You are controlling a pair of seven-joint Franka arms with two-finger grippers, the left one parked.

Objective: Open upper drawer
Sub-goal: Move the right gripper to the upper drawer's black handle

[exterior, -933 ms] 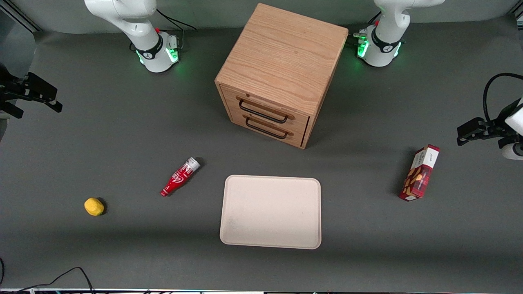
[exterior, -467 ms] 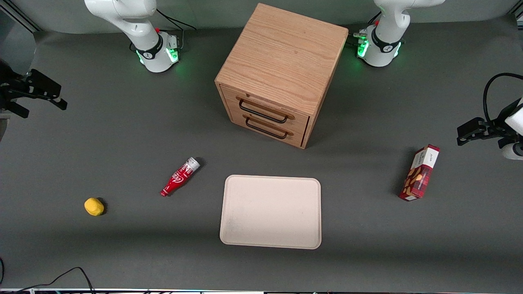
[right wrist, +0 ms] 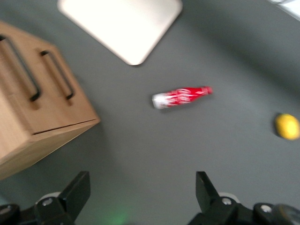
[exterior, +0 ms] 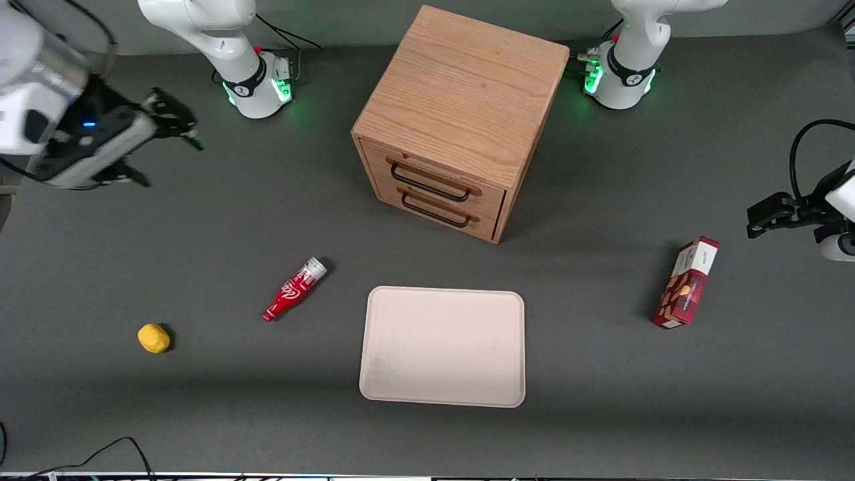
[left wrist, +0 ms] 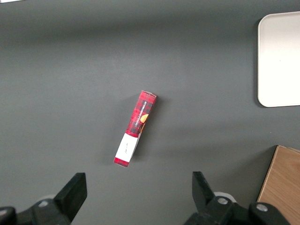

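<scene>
Well, the pincer [exterior: 175, 123] hangs wide open, well apart from the upper drawer [exterior: 427, 177], at its nine o'clock. Risk: hooking the lower handle [exterior: 434, 212] just beneath instead.

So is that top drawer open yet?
No, shut. The top drawer sits flush with the cabinet front. The gripper, fingers open, hangs above the table toward the working arm's end.

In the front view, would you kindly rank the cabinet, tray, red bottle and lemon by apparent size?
Largest to smallest:
1. cabinet
2. tray
3. red bottle
4. lemon
The gripper is open, toward the working arm's end.
</scene>
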